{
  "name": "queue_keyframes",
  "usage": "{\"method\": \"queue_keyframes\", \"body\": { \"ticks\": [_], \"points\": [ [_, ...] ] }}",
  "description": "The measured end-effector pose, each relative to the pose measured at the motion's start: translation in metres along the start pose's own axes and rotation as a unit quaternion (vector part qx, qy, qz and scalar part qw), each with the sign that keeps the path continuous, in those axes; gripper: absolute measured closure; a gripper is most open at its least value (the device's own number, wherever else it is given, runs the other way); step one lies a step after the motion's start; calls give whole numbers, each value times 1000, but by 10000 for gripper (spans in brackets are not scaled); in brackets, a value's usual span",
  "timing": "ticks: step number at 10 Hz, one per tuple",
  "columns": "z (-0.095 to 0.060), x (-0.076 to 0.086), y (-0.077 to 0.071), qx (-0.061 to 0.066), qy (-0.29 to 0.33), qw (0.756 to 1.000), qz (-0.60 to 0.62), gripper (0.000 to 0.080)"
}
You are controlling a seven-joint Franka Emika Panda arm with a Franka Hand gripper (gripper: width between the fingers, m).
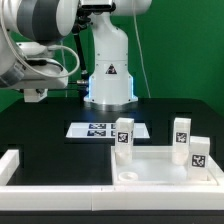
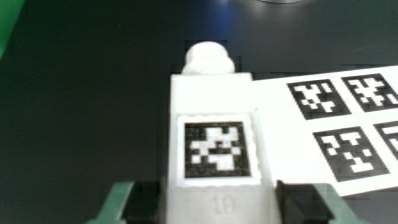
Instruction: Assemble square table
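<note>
Gripper (image 2: 199,205) | jaws part-open, pinching 1 white leg block (image 2: 214,130) | above black table

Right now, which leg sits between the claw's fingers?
The leg filling the wrist view, flanked by the claw; the three other legs stand upright at the table top.

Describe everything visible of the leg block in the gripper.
The leg block is a white, plastic-looking rectangular piece with a rounded peg at its far end and a black-and-white square tag on its upper face. The wrist view shows it clamped between the gripper, whose green fingers press both its sides, above the black table.
</note>
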State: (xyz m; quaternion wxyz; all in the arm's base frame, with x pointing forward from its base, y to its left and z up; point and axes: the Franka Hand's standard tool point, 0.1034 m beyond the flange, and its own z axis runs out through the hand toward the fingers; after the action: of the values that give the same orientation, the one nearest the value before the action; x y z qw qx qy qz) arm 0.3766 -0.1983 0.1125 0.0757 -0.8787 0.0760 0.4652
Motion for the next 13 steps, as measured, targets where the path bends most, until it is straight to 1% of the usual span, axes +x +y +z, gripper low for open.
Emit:
{"method": "queue_keyframes", "body": {
  "ticks": [1,2,3,4,5,6,7,8,9,10,11,12,13],
  "points": [
    [-6,14,4,-16,55,998,-5,509],
    [-8,20,-2,-36,109,993,-15,509],
    [-27,10,-24,-44,145,988,-33,509],
    [-55,3,-42,-47,176,983,-37,509],
    [-82,-3,-57,-52,204,977,-40,509],
    [-98,-8,-62,-53,228,971,-43,509],
    [-101,-4,-57,-54,258,964,-42,509],
    [-101,-1,-58,-56,293,953,-46,509],
    [-101,-2,-59,-55,313,947,-49,509],
    [-108,6,-63,-58,365,929,-39,509],
    [-105,10,-87,-56,408,911,-29,509],
    [-112,11,-118,-45,422,906,-6,509],
    [-136,23,-153,-35,471,881,28,509]
  ]
}}
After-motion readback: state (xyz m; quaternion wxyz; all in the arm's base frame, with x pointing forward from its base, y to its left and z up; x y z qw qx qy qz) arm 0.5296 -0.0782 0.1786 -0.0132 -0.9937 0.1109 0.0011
